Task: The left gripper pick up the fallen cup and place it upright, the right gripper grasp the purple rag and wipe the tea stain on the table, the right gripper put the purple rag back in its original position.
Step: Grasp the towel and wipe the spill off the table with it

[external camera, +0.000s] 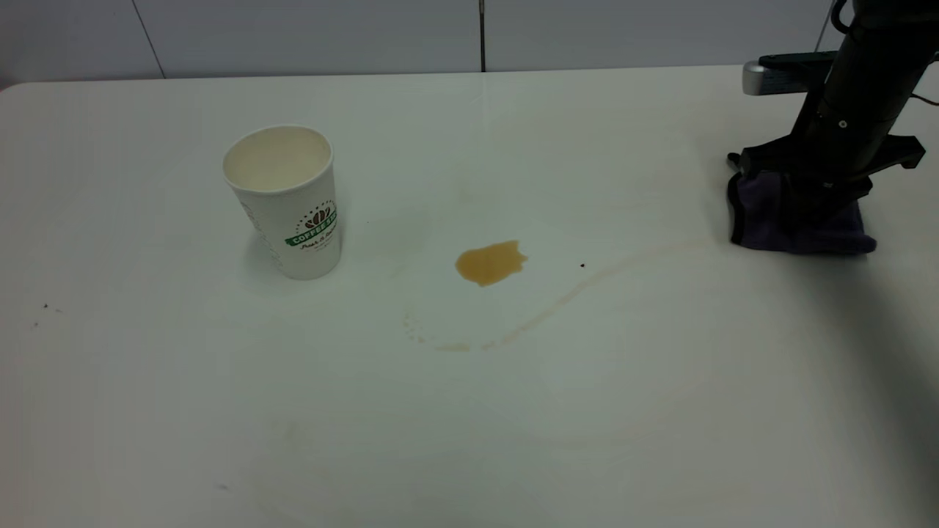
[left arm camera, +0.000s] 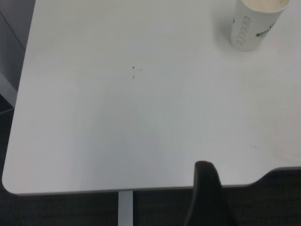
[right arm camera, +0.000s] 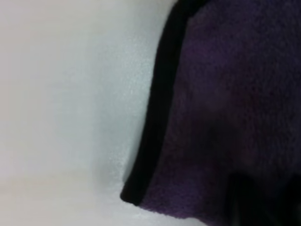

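Note:
The cup [external camera: 287, 202] stands upright on the left part of the table [external camera: 469, 425], mouth up, its green-and-brown logo facing the camera. It also shows far off in the left wrist view as the cup [left arm camera: 256, 23]. The amber tea stain [external camera: 490, 262] lies mid-table, with a thin pale trail curving away to the right. The purple rag [external camera: 763, 213] lies at the right edge. My right gripper [external camera: 825, 209] is pressed down onto it, and the rag [right arm camera: 225, 108] fills about the right half of the right wrist view. My left gripper [left arm camera: 207, 188] hangs over the table's near edge, far from the cup.
The table's rounded corner [left arm camera: 9, 181] and a notch in its edge [left arm camera: 263, 176] show in the left wrist view. A few dark specks [left arm camera: 133, 71] dot the surface. A grey wall runs behind the table.

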Available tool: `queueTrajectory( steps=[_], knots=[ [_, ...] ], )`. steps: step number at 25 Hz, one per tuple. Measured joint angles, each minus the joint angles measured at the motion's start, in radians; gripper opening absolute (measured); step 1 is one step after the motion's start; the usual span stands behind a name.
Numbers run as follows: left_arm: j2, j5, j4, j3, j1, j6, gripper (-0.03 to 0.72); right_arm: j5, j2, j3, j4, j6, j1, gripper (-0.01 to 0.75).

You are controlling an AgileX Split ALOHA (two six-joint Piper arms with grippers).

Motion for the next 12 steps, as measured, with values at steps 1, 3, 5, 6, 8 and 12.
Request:
queueTrajectory(
  steps=[1,3,5,6,8,12],
  knots=[
    [0.0,0.0,0.0,0.0,0.0,0.0,0.524,-0.001,0.004,-0.002,0.007,-0.004,0.0,0.096],
    [0.0,0.0,0.0,0.0,0.0,0.0,0.524,-0.002,0.008,-0.003,0.011,-0.009,0.0,0.054],
    [0.0,0.0,0.0,0.0,0.0,0.0,0.524,-0.002,0.008,-0.003,0.011,-0.011,0.0,0.042],
    [0.0,0.0,0.0,0.0,0.0,0.0,0.524,-0.002,0.008,-0.003,0.012,-0.011,0.0,0.041],
    [0.0,0.0,0.0,0.0,0.0,0.0,0.524,-0.002,0.008,-0.003,0.012,-0.015,0.0,0.037],
    [0.0,0.0,0.001,0.0,0.0,0.0,0.524,-0.005,0.008,-0.003,0.032,-0.055,0.01,0.034]
  ],
)
